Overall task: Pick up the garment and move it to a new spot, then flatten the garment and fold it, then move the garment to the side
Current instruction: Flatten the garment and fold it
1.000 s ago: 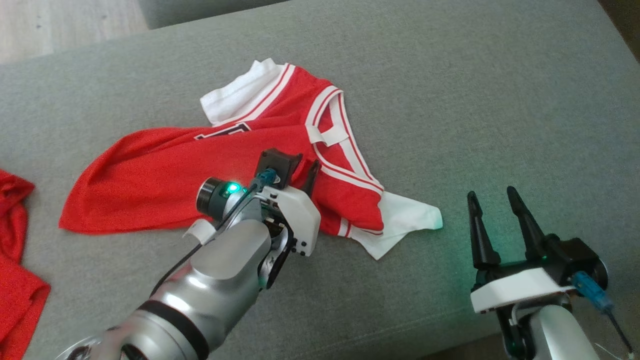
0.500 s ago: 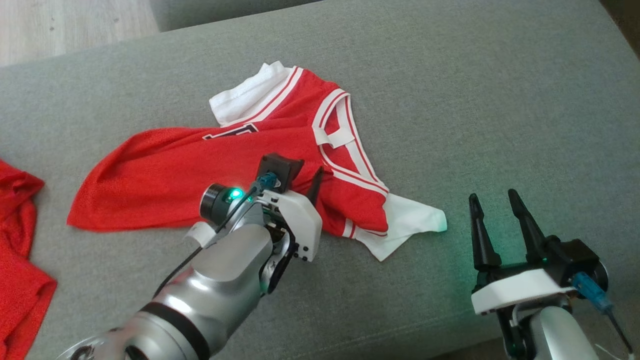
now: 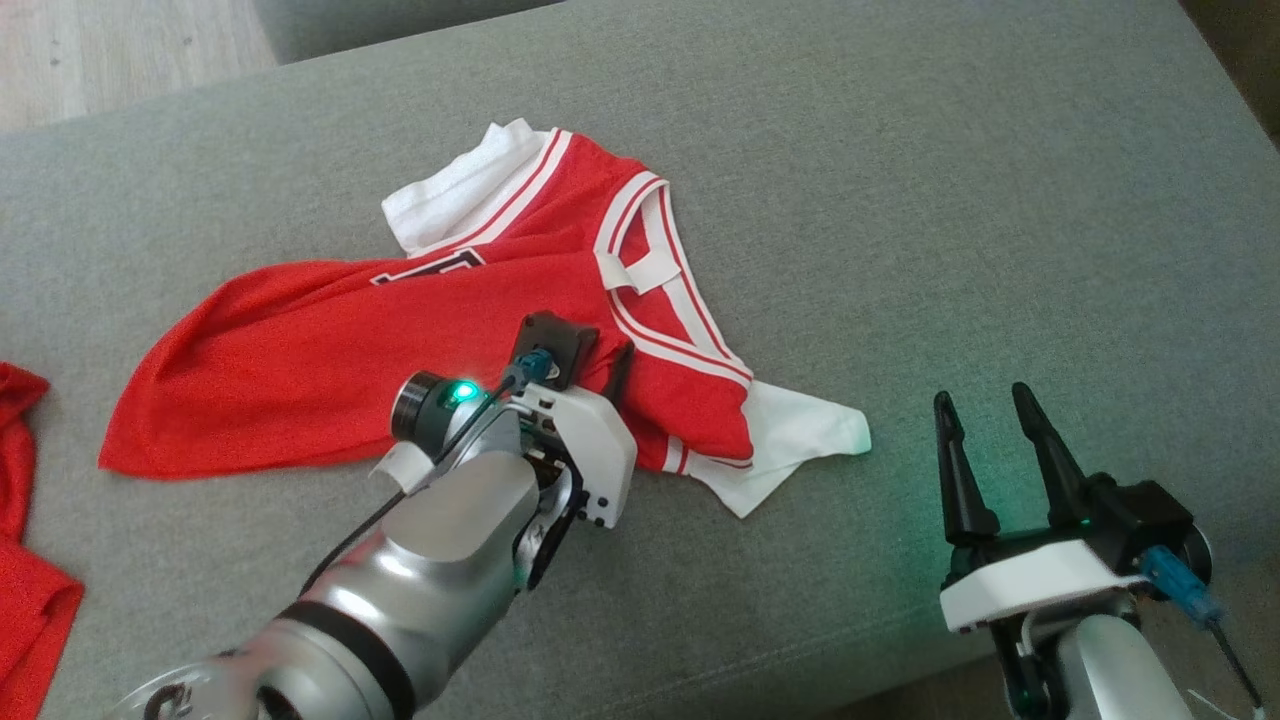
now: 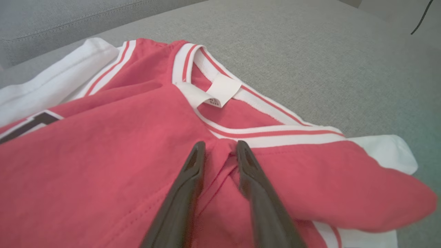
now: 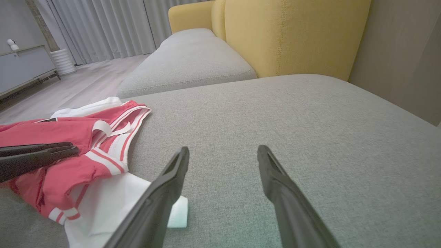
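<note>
The garment (image 3: 300,370) is a red jersey with white sleeves and a white-striped collar, lying crumpled on the grey sofa cushion (image 3: 950,180). My left gripper (image 3: 605,360) points down onto its shoulder area just below the collar. In the left wrist view the left gripper (image 4: 219,146) is half open around a raised fold of the garment's (image 4: 103,155) red cloth. My right gripper (image 3: 985,400) hovers open to the right of the white sleeve, holding nothing. The right wrist view has the right gripper (image 5: 223,151) open over bare cushion, with the garment (image 5: 51,134) at its left.
Another red cloth (image 3: 30,580) lies at the left edge of the cushion. Wooden floor (image 3: 100,50) lies beyond the far left corner. A yellow backrest (image 5: 293,34) and a second grey cushion (image 5: 193,65) stand behind. The cushion's front edge runs near my right gripper.
The head picture has shifted a little, so the camera moved. My left gripper stays half open around the same fold of the garment. The right gripper has held still and open.
</note>
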{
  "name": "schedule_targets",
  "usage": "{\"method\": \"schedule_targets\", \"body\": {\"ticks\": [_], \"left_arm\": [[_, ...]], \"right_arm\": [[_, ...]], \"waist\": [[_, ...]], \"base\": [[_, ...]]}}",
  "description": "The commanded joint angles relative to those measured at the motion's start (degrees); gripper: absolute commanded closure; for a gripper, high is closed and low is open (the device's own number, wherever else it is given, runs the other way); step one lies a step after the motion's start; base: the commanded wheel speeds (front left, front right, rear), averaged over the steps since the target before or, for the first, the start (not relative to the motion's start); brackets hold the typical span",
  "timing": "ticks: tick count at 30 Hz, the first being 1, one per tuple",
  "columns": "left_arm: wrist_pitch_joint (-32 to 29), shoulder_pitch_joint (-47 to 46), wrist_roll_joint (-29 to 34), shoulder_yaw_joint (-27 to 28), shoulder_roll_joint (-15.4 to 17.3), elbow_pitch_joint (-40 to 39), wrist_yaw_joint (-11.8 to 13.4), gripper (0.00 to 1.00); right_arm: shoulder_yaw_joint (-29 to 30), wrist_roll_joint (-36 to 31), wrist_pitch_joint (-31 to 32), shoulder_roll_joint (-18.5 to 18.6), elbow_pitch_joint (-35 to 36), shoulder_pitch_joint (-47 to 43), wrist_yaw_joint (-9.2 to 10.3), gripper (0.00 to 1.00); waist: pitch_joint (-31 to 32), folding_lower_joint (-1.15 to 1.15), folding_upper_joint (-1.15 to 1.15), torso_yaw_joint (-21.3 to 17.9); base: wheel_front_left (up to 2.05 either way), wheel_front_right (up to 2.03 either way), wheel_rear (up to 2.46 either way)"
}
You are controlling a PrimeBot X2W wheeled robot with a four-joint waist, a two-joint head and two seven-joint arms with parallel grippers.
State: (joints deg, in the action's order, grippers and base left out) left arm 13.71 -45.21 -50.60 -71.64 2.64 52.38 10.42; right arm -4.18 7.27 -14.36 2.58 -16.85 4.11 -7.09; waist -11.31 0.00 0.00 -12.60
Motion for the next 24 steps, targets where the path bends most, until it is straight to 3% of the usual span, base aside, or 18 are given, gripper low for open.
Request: {"method": "schedule_targets", "body": {"ticks": [1, 4, 6, 8, 16, 21, 24], "left_arm": [[0.2, -3.3, -0.3, 0.8, 0.2, -0.3, 0.1, 0.51], [0.1, -3.2, -0.7, 0.5, 0.2, 0.3, -0.2, 0.55], [0.1, -3.3, -0.9, 0.2, 0.2, 0.5, -0.3, 0.64], [0.1, -3.4, -1.2, 0.1, 0.2, 0.5, -0.5, 0.99], [0.8, -3.8, -3.3, 0.7, 0.2, -1.4, -0.6, 1.00], [1.2, -2.6, -5.1, 4.2, 0.3, -4.5, -1.0, 1.00], [1.3, -0.7, -4.6, 7.0, 2.1, -8.4, -1.6, 1.00]], "right_arm": [[-1.1, 0.3, -0.6, 0.3, 1.5, 1.5, -0.40, 0.00], [-1.1, 0.3, -0.6, 0.3, 1.5, 1.4, -0.40, 0.00], [-1.1, 0.3, -0.6, 0.3, 1.5, 1.5, -0.40, 0.00], [-1.1, 0.3, -0.6, 0.3, 1.4, 1.6, -0.40, 0.00], [-0.3, 0.1, -0.6, 0.3, 0.9, 1.0, -0.40, 0.00], [0.7, 0.0, -0.6, 0.3, 0.9, 0.4, -0.40, 0.00], [1.7, -0.3, -0.6, 0.3, 1.1, -0.4, -0.40, 0.00]], "waist": [[-0.1, 0.00, 0.00, 0.0], [-0.2, 0.00, 0.00, 0.0], [-0.3, 0.00, 0.00, 0.0], [-0.3, 0.00, 0.00, 0.1], [0.4, 0.00, 0.00, 1.6], [1.2, 0.00, 0.00, 3.5], [2.0, 0.00, 0.00, 5.2]], "base": [[0.00, 0.00, 0.00], [0.00, 0.00, 0.00], [0.00, 0.00, 0.00], [0.00, 0.00, 0.00], [0.00, 0.00, 0.00], [0.00, 0.00, 0.00], [0.00, 0.00, 0.00]]}}
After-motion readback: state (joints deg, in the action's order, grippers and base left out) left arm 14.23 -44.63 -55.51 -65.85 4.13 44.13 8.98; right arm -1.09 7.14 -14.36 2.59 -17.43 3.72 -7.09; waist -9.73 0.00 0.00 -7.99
